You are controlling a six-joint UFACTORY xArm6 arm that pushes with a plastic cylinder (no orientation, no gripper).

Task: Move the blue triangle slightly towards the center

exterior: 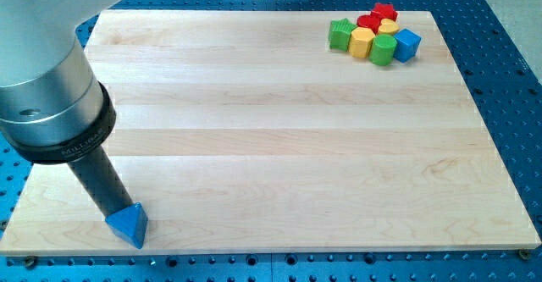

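Leaning in from the view's left, my tip (116, 215) ends right against the blue triangle (128, 225) at the board (271, 146)'s bottom-left corner, placed on its outer side, probably so a push sends it inward toward the centre. No gripper exists, only this rod. Far right at the top, the other blocks (375, 35) cluster, well apart.

Triangle block (128, 225) at board's (271, 146) bottom-left, my tip (116, 215) touching; cluster (375, 35) top-right.
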